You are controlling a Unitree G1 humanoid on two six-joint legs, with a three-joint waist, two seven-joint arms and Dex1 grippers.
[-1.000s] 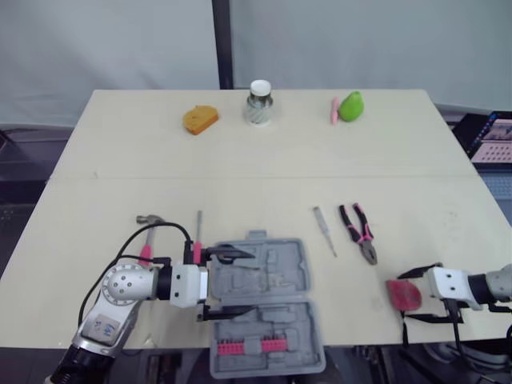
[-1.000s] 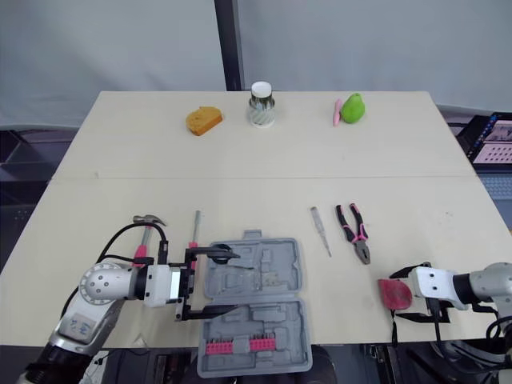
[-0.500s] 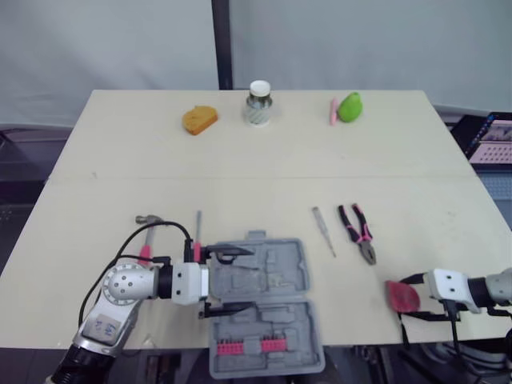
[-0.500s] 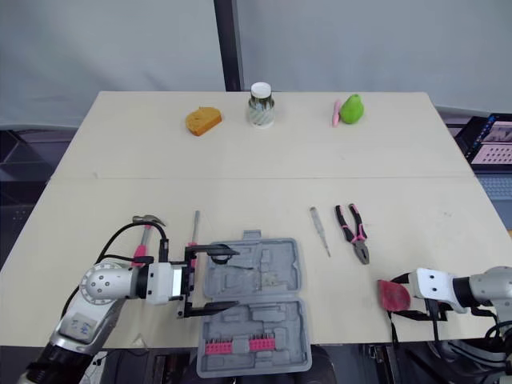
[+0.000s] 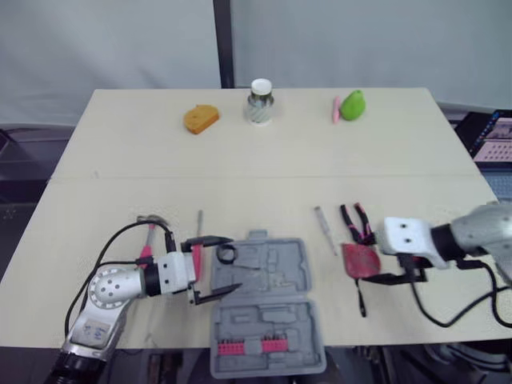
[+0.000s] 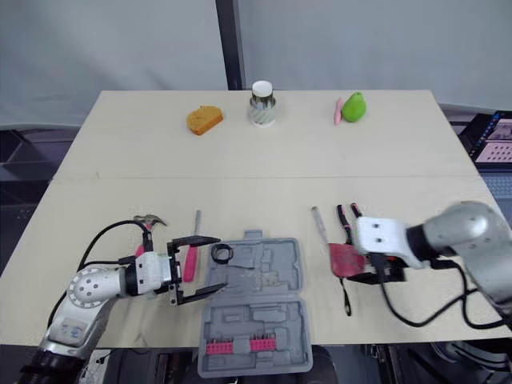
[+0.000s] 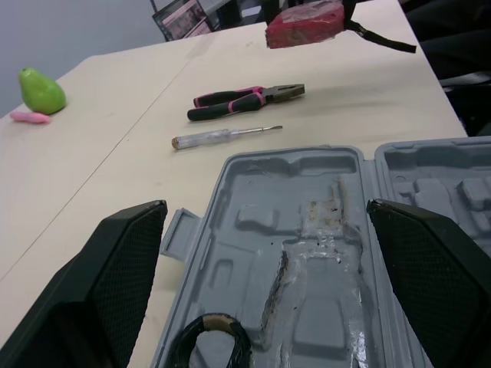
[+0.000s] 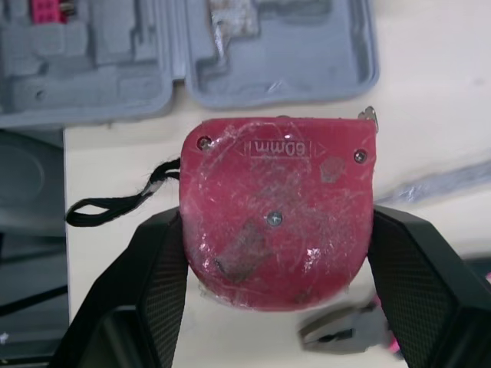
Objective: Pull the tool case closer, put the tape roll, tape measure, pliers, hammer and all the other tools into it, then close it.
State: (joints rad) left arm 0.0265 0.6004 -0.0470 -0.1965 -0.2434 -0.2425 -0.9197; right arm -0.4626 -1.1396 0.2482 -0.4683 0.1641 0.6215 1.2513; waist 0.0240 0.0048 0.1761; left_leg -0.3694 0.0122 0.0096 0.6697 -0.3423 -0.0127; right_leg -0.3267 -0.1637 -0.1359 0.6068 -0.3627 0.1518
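Nearest us lies the open tool case [image 5: 272, 320], its hinge running left to right, with our left gripper [image 5: 235, 262] spread wide at its left rim. Just right of the case, our right gripper [image 5: 370, 268] clamps the red tape measure [image 8: 276, 211] near the head of the pliers [image 7: 245, 98]. We judge the drop spot lies to that gripper's left.

pliers [image 5: 364, 230] half hidden — tape roll [image 7: 207, 322] cropped

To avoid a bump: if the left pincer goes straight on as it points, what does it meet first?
Probably the tape measure held in the right gripper, beyond the open case; its height is unclear, so it might pass above.
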